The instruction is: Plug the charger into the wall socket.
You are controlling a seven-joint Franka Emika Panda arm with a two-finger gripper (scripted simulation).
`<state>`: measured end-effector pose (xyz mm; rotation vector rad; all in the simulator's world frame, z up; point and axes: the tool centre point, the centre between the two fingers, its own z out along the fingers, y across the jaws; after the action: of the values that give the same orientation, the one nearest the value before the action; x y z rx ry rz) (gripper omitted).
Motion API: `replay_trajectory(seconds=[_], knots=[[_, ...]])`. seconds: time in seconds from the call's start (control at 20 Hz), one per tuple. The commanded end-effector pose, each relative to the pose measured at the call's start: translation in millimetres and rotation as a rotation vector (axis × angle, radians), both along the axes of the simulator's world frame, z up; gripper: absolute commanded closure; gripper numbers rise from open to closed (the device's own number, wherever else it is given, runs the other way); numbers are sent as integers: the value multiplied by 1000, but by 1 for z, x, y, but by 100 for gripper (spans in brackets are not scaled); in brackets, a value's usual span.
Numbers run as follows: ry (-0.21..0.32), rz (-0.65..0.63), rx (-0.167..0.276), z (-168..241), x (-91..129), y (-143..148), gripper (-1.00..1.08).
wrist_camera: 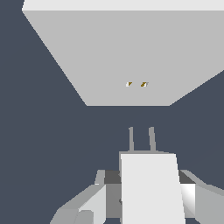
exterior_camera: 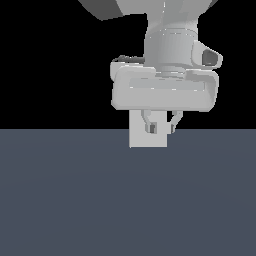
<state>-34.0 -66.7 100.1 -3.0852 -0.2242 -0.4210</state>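
Lining up is the whole game right now: the gripper [wrist_camera: 148, 192] has its fingers clamped on the charger [wrist_camera: 151, 188], one finger on each side of the off-white block, and the two thin prongs [wrist_camera: 141, 139] point straight at the wall socket [wrist_camera: 122, 57]. In the wrist view the socket's two small holes [wrist_camera: 136, 84] sit nearly in line with the prongs, with a clear gap of floor between them, so nothing is inserted yet. Doing this well, to my eye, means holding the block square, matching each prong to its hole, and advancing straight without twisting. From the exterior view the gripper [exterior_camera: 162, 122] hangs low in front of the upright plate [exterior_camera: 140, 137], partly covering it. The floor [exterior_camera: 128, 200] is plain dark grey-blue, the background black.
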Motion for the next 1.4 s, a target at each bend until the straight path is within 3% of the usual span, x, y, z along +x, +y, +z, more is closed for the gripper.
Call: replay_trajectory(seconds=[0.0, 0.4, 1.0, 1.35], knots=[[0, 1, 0, 0, 0, 0, 108], [1, 1, -1, 0, 5, 1, 108], [1, 1, -1, 0, 43, 7, 108], [0, 1, -1, 0, 50, 8, 108]])
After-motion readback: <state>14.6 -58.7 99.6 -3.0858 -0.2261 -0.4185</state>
